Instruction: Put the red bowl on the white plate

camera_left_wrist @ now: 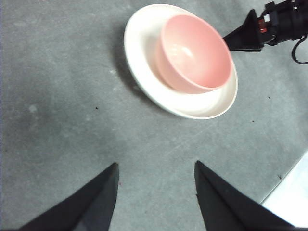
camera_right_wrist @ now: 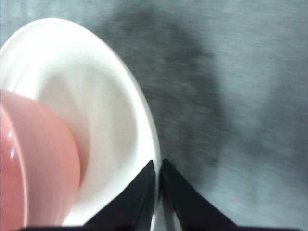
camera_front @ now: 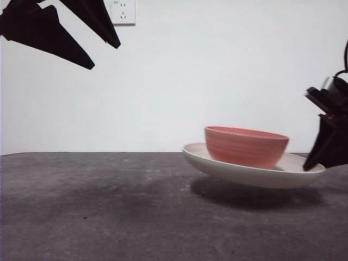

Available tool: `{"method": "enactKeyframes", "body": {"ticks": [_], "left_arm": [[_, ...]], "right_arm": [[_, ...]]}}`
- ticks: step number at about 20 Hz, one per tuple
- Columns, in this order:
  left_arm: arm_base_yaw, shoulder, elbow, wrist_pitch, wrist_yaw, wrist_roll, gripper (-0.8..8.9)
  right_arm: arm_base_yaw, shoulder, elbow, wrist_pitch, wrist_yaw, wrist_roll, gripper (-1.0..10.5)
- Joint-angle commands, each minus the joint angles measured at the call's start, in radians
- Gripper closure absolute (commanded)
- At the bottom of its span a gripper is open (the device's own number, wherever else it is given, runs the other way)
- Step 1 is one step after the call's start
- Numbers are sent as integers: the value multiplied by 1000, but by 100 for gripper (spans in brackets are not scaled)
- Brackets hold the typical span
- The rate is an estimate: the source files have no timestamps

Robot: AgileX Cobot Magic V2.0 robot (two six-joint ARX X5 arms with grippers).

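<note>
The red bowl (camera_front: 246, 145) sits inside the white plate (camera_front: 217, 165), toward one side of it. The plate hangs tilted a little above the grey table, with its shadow underneath. My right gripper (camera_front: 312, 163) is at the plate's right edge. In the right wrist view the right gripper (camera_right_wrist: 158, 163) is shut on the plate's rim (camera_right_wrist: 144, 120), with the bowl (camera_right_wrist: 33, 163) close beside it. My left gripper (camera_left_wrist: 156, 163) is open and holds nothing, high above the table and well clear of the plate (camera_left_wrist: 144, 62) and bowl (camera_left_wrist: 195, 53). It appears at the top left of the front view (camera_front: 104, 57).
The grey table (camera_front: 109, 206) stretches left of the plate. A white wall with a socket (camera_front: 122, 11) stands behind. A pale strip past the table's edge (camera_left_wrist: 293, 192) shows in the left wrist view.
</note>
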Motion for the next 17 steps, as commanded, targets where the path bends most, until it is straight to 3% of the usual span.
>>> {"method": "enactKeyframes", "body": {"ticks": [1,9,17], "left_arm": [[-9,7,13,10,0,13,564],[-9,7,13,7,0,12,565],[-9,7,13,1,0,12,564]], "right_arm": [[48,0,17,19,23,48,940],[257,6,132,26,163,119,940],[327,124,225,27,169,166,940]]}}
